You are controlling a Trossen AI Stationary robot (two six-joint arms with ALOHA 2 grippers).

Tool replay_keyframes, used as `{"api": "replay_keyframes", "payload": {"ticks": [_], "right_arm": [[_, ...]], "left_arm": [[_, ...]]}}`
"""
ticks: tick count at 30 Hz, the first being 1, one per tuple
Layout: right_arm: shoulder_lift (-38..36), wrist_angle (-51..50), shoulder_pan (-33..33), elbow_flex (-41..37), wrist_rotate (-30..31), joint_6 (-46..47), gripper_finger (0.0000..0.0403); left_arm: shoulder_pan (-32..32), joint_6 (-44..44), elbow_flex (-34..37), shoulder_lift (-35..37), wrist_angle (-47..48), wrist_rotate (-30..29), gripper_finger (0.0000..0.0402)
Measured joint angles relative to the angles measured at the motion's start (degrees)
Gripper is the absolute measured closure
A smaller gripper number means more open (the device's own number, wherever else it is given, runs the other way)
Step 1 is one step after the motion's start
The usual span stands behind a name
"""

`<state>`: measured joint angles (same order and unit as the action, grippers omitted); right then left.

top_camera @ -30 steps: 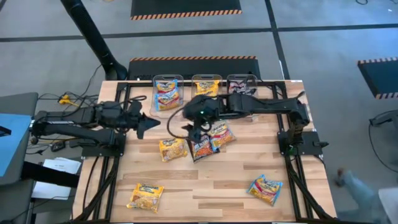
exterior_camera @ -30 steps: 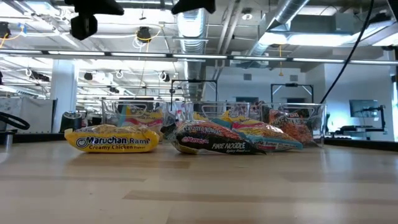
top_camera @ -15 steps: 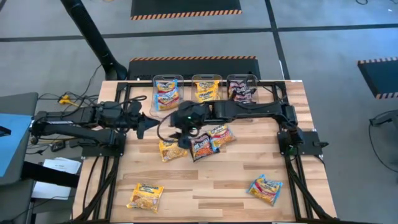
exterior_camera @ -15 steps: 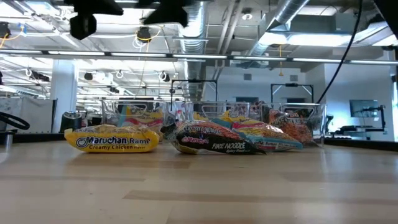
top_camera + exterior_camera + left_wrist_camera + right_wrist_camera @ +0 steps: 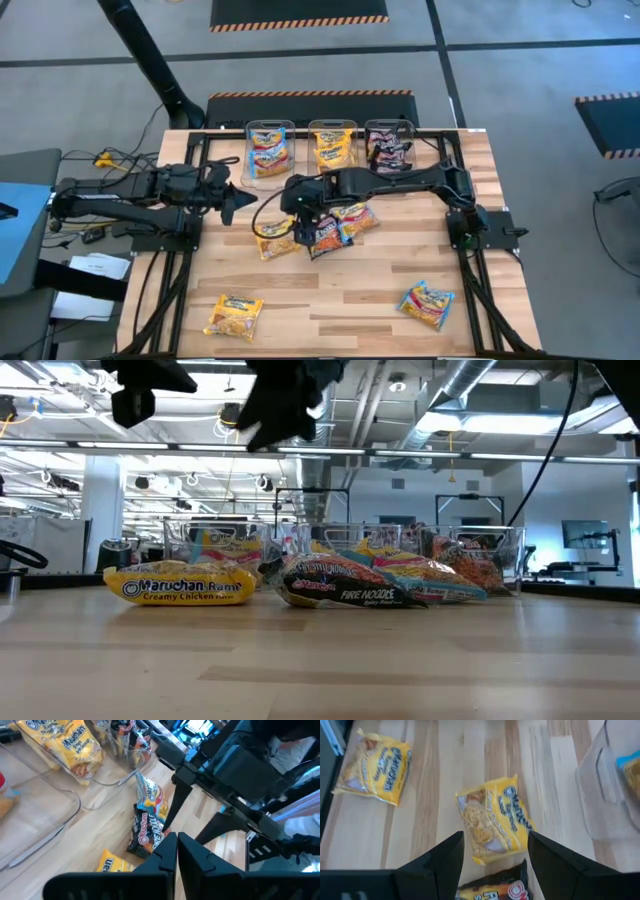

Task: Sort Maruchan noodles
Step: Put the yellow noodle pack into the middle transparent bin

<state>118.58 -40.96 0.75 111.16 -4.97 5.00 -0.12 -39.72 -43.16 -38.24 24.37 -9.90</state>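
Right wrist view: glossy flat yellow packet (image 5: 494,822)

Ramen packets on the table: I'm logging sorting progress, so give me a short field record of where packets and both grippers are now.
bins: three clear bins at the table's far edge, each holding packets
centre cluster: yellow packet, dark packet, light blue-pink packet
near edge: yellow packet on the left, blue-pink packet on the right
right gripper: fingers open, above the centre yellow packet
left gripper: fingers shut, waiting at the left side, holding nothing
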Motion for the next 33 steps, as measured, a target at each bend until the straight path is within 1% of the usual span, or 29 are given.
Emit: {"api": "replay_keyframes", "payload": {"ticks": [7,10,14,17,20,25,27,29,31,33], "right_arm": [[0.0,2.5,0.1,-4.1,-0.2,0.1,0.0158],[-0.2,6.8,0.1,-5.7,-1.1,0.1,0.0158],[-0.1,8.8,0.1,-7.7,-1.2,-0.2,0.0159],[-0.2,9.9,0.1,-8.2,-1.2,-2.4,0.0159],[-0.1,10.5,0.1,-8.7,-1.2,-4.6,0.0159],[0.3,13.7,0.1,-8.7,-1.2,-6.6,0.0159],[1.6,16.4,0.0,-8.6,-1.2,-6.5,0.0159],[1.9,15.6,0.0,-8.9,-1.1,-6.1,0.0159],[3.1,18.8,0.0,-8.5,-1.1,-5.9,0.0159],[3.6,18.0,0.0,-8.7,-1.1,-5.1,0.0159]], "left_arm": [[0.0,0.1,0.0,0.0,0.6,0.0,0.0401],[0.0,0.5,0.0,0.0,0.8,-1.7,0.0401],[0.0,-0.1,0.0,0.0,0.8,-7.2,0.0401],[0.0,-1.8,0.0,0.0,0.8,-12.5,0.0401],[0.0,-3.0,0.0,0.0,0.8,-16.0,0.0401],[0.0,-3.0,0.0,0.0,0.7,-16.4,0.0401],[0.0,-3.0,0.0,0.0,0.7,-16.1,0.0401],[0.0,-3.1,0.0,0.0,0.6,-16.0,0.0401],[0.0,-3.1,0.0,0.0,0.6,-16.0,0.0401],[0.0,-3.2,0.0,0.0,0.7,-15.9,0.0401]]}}
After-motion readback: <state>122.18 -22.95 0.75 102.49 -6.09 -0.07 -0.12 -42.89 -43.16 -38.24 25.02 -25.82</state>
